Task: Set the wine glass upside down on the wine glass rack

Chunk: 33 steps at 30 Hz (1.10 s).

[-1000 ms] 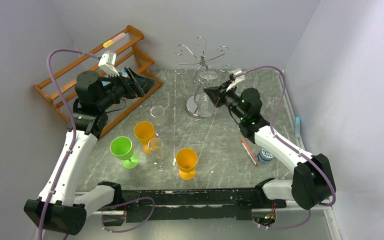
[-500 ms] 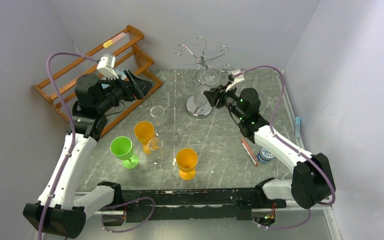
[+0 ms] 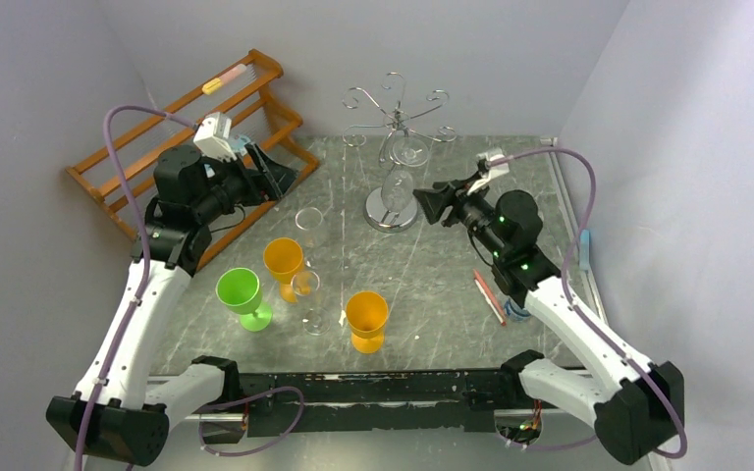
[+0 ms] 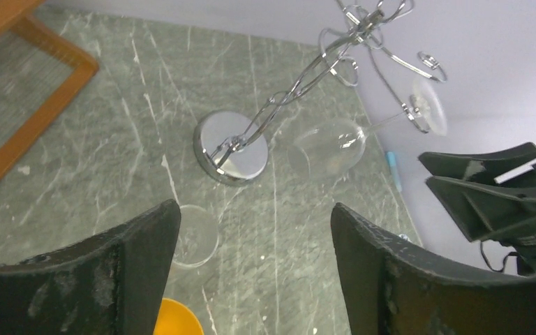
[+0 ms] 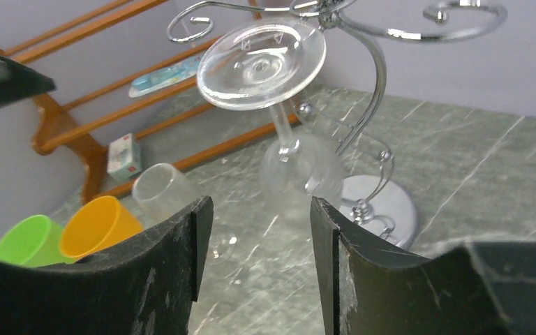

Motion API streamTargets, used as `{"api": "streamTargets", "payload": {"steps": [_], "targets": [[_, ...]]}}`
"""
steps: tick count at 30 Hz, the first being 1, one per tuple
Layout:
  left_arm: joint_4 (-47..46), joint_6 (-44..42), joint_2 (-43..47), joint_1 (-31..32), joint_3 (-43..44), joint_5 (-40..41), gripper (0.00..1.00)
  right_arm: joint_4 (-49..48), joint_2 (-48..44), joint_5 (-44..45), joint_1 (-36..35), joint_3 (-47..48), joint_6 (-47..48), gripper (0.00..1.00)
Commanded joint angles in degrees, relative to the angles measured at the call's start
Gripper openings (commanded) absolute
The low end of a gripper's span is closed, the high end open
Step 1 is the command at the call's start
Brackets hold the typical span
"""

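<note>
A clear wine glass hangs upside down from a scroll arm of the silver wire wine glass rack, foot up and bowl down above the disc base. It also shows in the left wrist view and the top view. My right gripper is open and empty, just right of the rack, apart from the glass. My left gripper is open and empty, raised at the back left by the orange wooden rack.
An orange wooden slatted rack stands at the back left. Two more clear glasses, two orange cups and a green cup stand mid-table. A red pen and a small tin lie right.
My right gripper has drawn back to the right, away from the rack, leaving the glass hanging there. My left gripper has shifted slightly down.
</note>
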<state>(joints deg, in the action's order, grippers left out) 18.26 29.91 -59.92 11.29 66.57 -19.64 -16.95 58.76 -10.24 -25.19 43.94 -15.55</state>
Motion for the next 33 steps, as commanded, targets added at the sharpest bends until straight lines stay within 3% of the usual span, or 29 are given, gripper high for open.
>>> {"api": "streamTargets", "payload": {"steps": [1, 4, 7, 13, 18, 22, 25, 33], "targets": [[5.04, -2.54, -1.27, -0.04, -0.32, 0.63, 0.78, 6.42, -4.81, 0.65, 0.22, -3.62, -6.65, 0.57], [5.27, -2.96, -2.56, 0.57, -0.47, -1.06, 0.69, 9.13, -8.20, 2.93, 0.18, -4.70, -10.91, 0.58], [6.34, -3.20, -5.15, 3.75, 0.43, -0.46, 0.66, 12.41, -10.72, 6.05, 0.18, -4.77, -15.07, 0.58], [13.68, -6.02, -12.36, 14.34, 5.31, 12.86, 0.81, 18.33, -13.68, 12.62, 0.16, -5.85, -20.59, 0.60], [16.04, -7.35, -15.70, 17.47, 6.56, 18.98, 0.85, 24.52, -13.88, 17.19, 0.16, -6.32, -26.00, 0.59], [16.87, -7.73, -17.25, 18.44, 7.64, 21.77, 0.75, 27.54, -12.35, 16.65, 0.21, -6.46, -29.84, 0.58], [17.67, -8.36, -18.85, 18.79, 8.23, 22.57, 0.67, 26.59, -10.84, 13.94, 0.17, -6.94, -31.53, 0.50], [18.51, -9.26, -22.90, 18.86, 8.86, 21.88, 0.57, 23.41, -8.65, 10.47, 0.22, -7.58, -32.45, 0.40]]}}
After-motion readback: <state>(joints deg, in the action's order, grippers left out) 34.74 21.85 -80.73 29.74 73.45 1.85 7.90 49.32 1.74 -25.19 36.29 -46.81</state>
